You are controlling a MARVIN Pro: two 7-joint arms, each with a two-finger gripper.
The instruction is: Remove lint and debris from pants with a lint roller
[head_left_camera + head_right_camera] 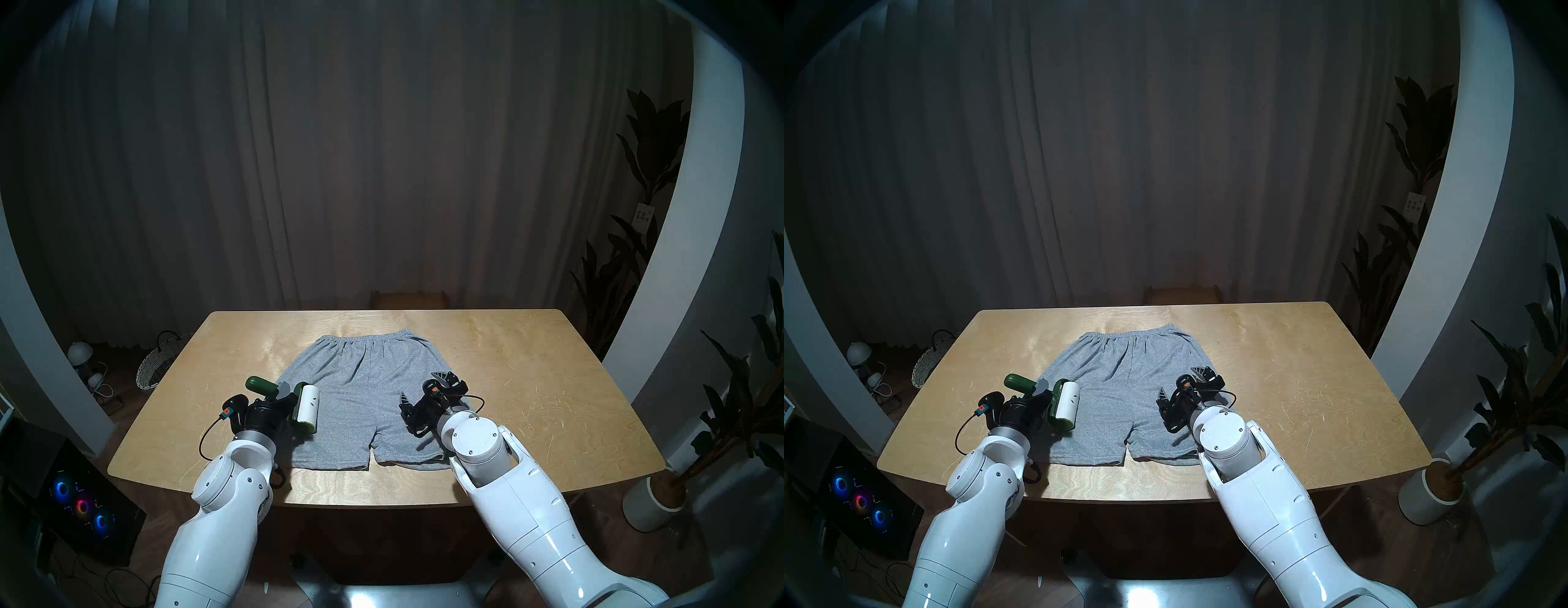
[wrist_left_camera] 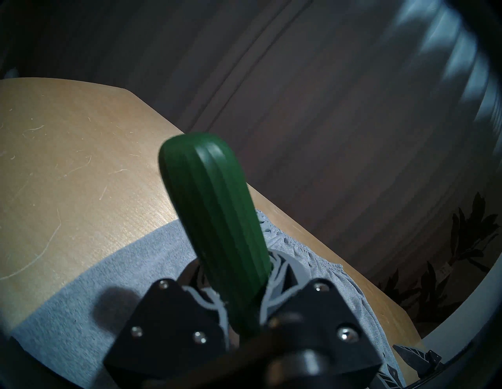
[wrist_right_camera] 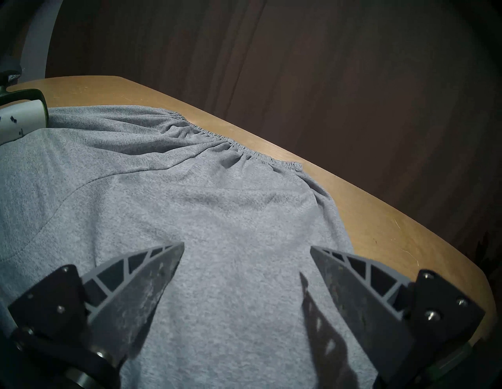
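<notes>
Where the roll stands now: the lint roller sits over the left leg of the pants, at the cloth's left edge; whether the white roll touches the knit cannot be told.
Left claw: clamped on the green handle, which projects up and away from the wrist.
Right claw: fingers spread apart, empty, hovering close over the right leg of the pants; contact with the cloth cannot be told.
Pants position: flat on the bench, waistband at the far side, both legs toward the robot.
Lint and debris: dark specks show stuck to the white roll; none can be made out on the grey cloth itself.
Step in hand: judged to be a rolling pass on the left leg, with pickup already on the paper.
Progress: judged partial; the centre and right leg lie away from the roll.
Next move calls for: light downward pressure, roll axis across the stroke, travel toward the centre seam.
Caution: loose knit may bunch under the roll; the right claw is placed to pin the cloth.
</notes>
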